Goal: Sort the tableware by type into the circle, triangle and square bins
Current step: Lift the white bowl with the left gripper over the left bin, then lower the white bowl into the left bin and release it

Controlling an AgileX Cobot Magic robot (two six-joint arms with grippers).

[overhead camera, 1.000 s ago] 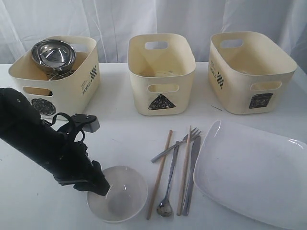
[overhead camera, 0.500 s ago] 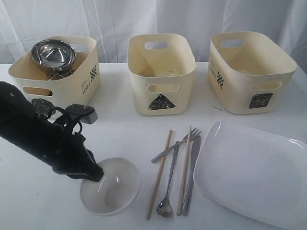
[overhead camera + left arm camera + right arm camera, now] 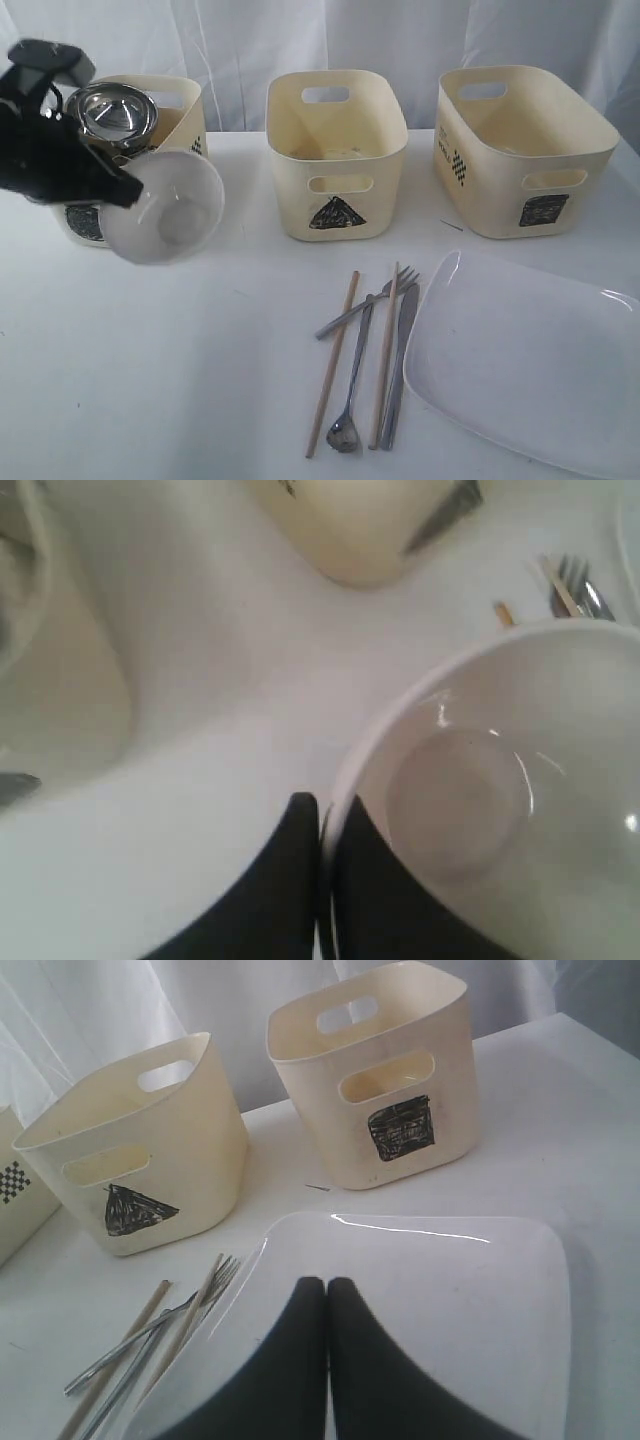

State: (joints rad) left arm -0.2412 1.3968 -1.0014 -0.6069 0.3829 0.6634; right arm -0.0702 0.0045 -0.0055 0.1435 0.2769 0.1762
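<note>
The left tool (image 3: 322,818) is closed on the rim of the white bowl (image 3: 480,800). One black finger lies outside the wall and the other inside, and the thin rim is pinched between them. The bowl is round, plain and glossy white, with a flat circle at its bottom and nothing in it. In the exterior view it is held in the air, tilted so that its opening faces the camera. It is just in front of the circle bin (image 3: 185,135), at the left end of the bench (image 3: 200,350).

One shiny steel bowl (image 3: 112,115) sits tilted at the top of this bin. What lies under it I cannot tell.

The right tool (image 3: 326,1285) is closed. Its two fingers touch each other and hold nothing, and it hangs above the plate (image 3: 450,1290).

There are three cream bins in a row at the back of the bench, each with handle cut-outs and a black mark on the front. Beside the circle bin stands the triangle bin (image 3: 290,200) in the middle, and the square bin (image 3: 490,190) is at the right.

In front of the triangle bin lie two wooden chopsticks (image 3: 332,365), one spoon (image 3: 352,390), one fork (image 3: 365,308) and one knife (image 3: 400,370). They lie close together and nearly parallel, but the fork lies slanted across them. There is one plate, large, white and square with rounded corners. It lies flat to the right of the knife, just beside it.
</note>
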